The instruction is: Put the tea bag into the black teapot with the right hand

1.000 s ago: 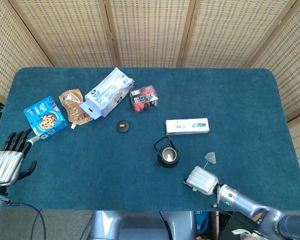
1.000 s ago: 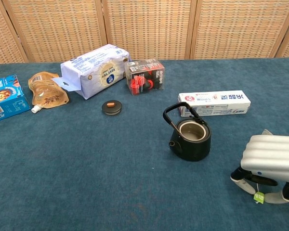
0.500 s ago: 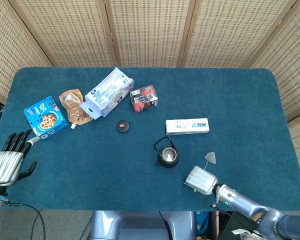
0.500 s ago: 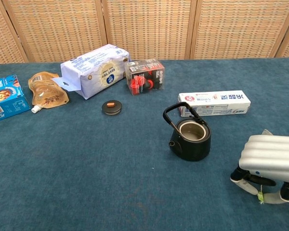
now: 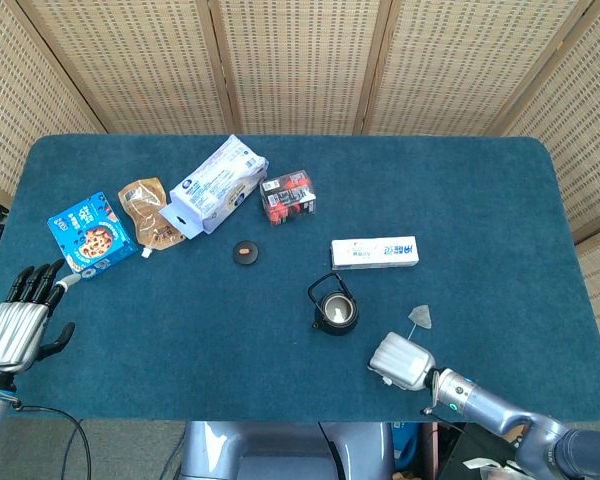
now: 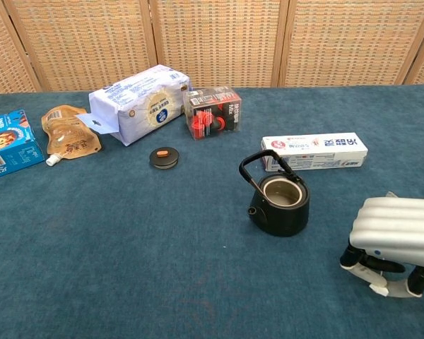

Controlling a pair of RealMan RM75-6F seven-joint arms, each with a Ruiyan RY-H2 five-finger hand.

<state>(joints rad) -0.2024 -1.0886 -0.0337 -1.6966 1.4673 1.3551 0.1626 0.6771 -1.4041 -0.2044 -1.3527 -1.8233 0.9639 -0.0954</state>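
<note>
We see the right hand low over the table at its near right edge, knuckles up, fingers curled down so their tips reach the cloth. The tea bag lies flat just behind the hand, its string running toward the fingers. This posture suggests a pinch at the string or its tag, and the chest view shows the fingers closed, with the white tag at their tips.

The black teapot stands upright to the left of the hand, well within reach, its handle tipped back and to the left, leaving the mouth unobstructed. We judge this placement to favour a drop from above. The interior appears pale and empty; no tea bag is in it. Its lid rests separately on the table, farther left, orange knob up.

The left hand hovers over the near left corner, fingers extended and apart, holding nothing, clear of the work.

Behind the teapot lies a long white box; the other packages are closed and play no part.
</note>
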